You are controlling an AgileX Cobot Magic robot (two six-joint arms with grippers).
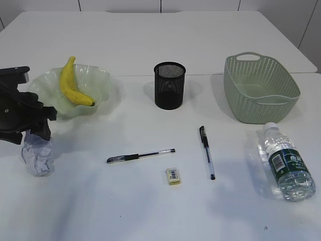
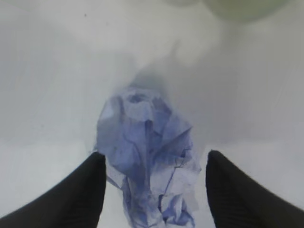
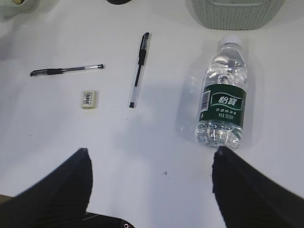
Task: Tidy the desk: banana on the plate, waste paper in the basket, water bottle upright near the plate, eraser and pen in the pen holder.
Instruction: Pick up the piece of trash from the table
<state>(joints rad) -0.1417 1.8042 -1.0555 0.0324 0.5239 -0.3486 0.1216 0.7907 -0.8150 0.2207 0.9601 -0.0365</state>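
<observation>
The white table (image 1: pixel 150 211) bears plate (image 1: pixel 103 83), pen holder (image 1: pixel 169 85), basket (image 1: pixel 261 90), bottle (image 1: pixel 287 163), two pens (image 1: pixel 141 155) (image 1: pixel 206 152), eraser (image 1: pixel 173 176), crumpled paper (image 1: pixel 37 155).

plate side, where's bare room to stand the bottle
Bare table lies between the plate and the pen holder, and in front of the plate down to the left pen. Crowded: plate's left front, where the left gripper straddles the paper.

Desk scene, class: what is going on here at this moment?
A two-armed robot is tidying a desk. Its left gripper is open, fingers on either side of the crumpled waste paper, not yet closed on it. The right gripper is open above the table, holding nothing. The banana is on the plate. The water bottle lies on its side; two pens and the eraser lie loose.
</observation>
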